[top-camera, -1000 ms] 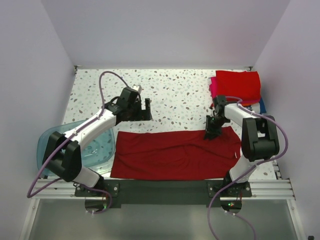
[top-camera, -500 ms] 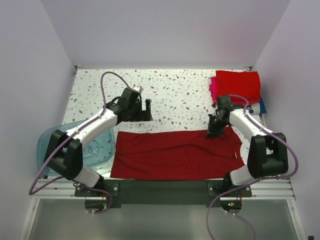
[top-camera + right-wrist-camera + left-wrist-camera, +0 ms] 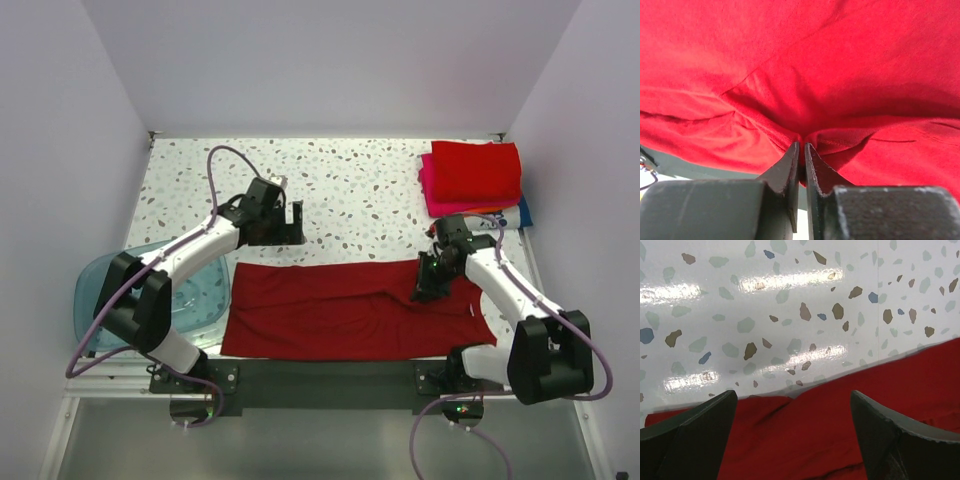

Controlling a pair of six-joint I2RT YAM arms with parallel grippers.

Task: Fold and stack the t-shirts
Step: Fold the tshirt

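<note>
A plain dark red t-shirt [image 3: 340, 310] lies spread across the near half of the table. My right gripper [image 3: 424, 288] is shut on a fold of it near its far right edge; in the right wrist view the cloth [image 3: 805, 100] bunches into the closed jaws. My left gripper [image 3: 290, 222] is open and empty, just beyond the shirt's far left edge; the left wrist view shows the shirt's edge [image 3: 830, 420] between the spread fingers [image 3: 890, 440]. A stack of folded shirts, bright red [image 3: 476, 170] on top with magenta, orange and blue edges below, sits at the far right.
A translucent blue plastic tub [image 3: 190, 295] sits at the table's left edge beside the shirt. The speckled white tabletop [image 3: 350, 185] runs to the back wall. Side walls close in left and right. A dark rail [image 3: 320, 380] runs along the near edge.
My right gripper has moved toward the near side with a fold of the shirt's upper layer pinched, pulling it along while the far edge stays in place. The left gripper has barely moved.
</note>
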